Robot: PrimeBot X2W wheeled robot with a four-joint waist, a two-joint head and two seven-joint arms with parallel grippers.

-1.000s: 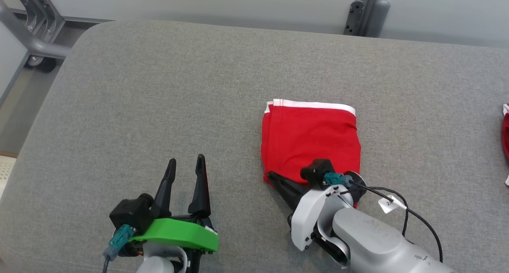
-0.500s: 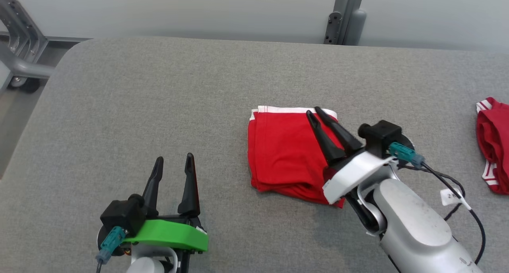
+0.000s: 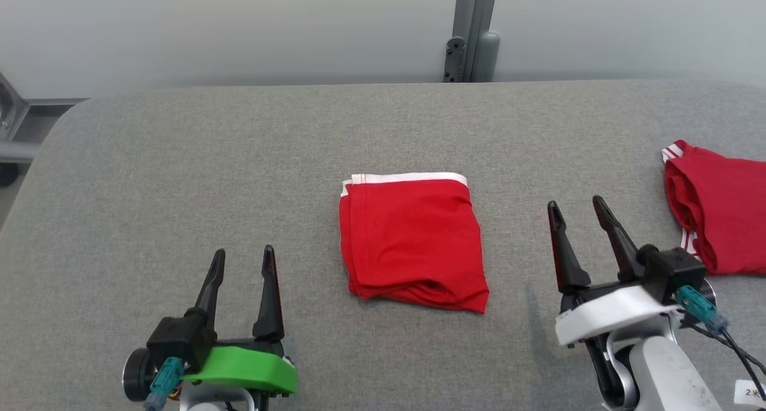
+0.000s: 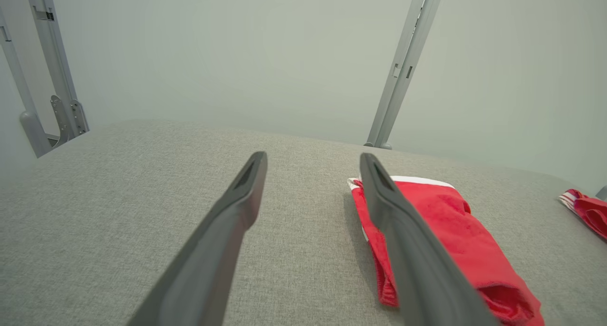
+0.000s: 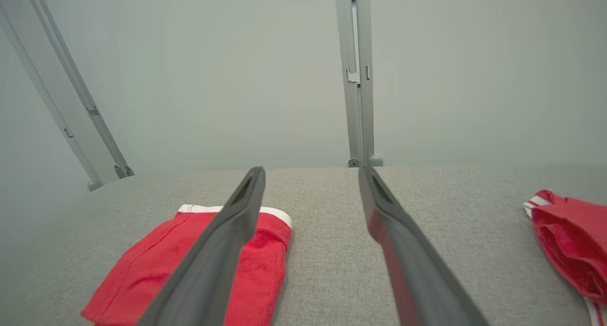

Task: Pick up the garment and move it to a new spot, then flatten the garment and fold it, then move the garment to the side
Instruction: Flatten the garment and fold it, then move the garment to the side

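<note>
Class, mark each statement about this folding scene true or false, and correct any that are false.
1. The folded red garment lies on the grey padded surface, between the two grippers. True.
2. The right gripper is shut on the folded garment. False: it is open, empty and clear of the cloth.
3. A white band runs along the folded garment's far edge. True.
4. A second red garment lies at the robot's left. False: it lies at the robot's right, beyond the right gripper.
5. The left gripper is open and holds nothing. True.
</note>
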